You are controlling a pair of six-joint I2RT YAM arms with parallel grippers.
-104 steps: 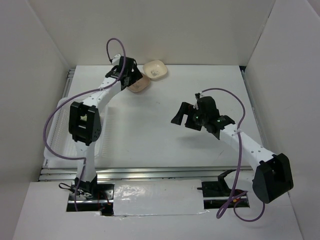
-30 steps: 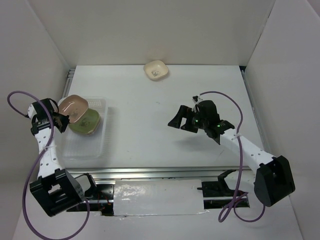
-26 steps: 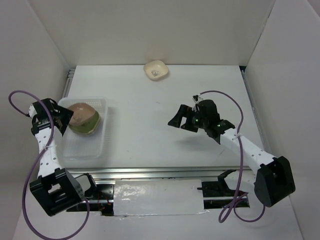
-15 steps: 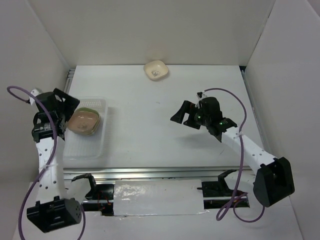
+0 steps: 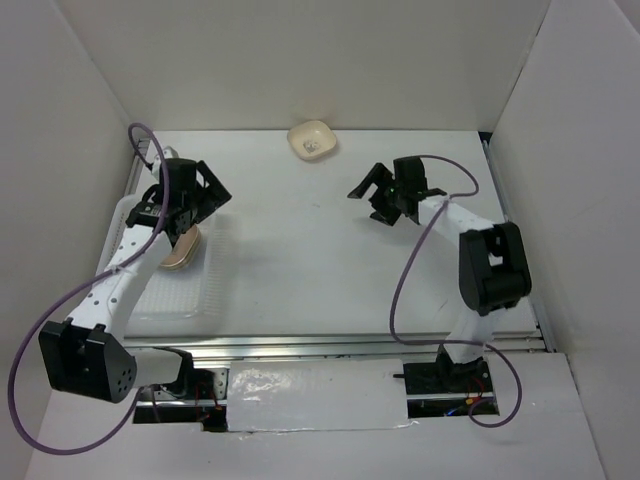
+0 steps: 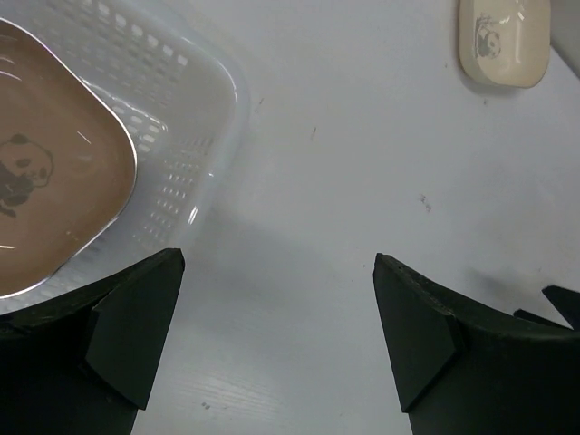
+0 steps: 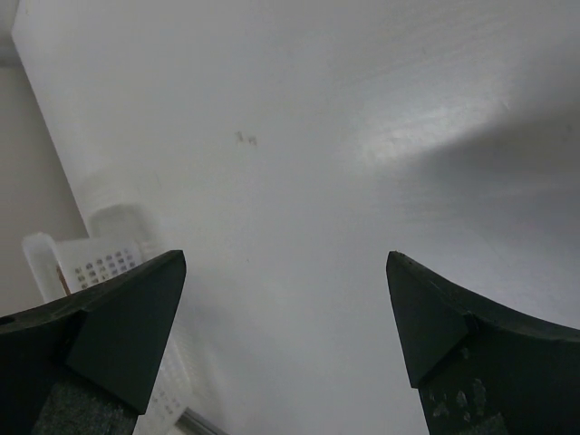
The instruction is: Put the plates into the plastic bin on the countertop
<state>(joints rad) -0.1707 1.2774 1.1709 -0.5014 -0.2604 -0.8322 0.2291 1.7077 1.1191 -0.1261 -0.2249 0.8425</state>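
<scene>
Both sets of jaws hover empty over the white bench (image 5: pixel 300 260): the left jaws gape wide above the far end of the plastic bin (image 5: pixel 160 298), where a brown plate (image 6: pixel 54 181) with a dark print lies inside, and the right jaws, equally wide open, hang near mid-bench holding nothing. One cream plate (image 5: pixel 312 140) sits alone at the far edge, well apart from the bin. It looks small, stiff and light, with a glossy, probably slippery surface (ceramic or plastic cannot be told, so it may chip); the likeliest hold is a pinch across its raised rim on a straight side, one finger inside, one outside
</scene>
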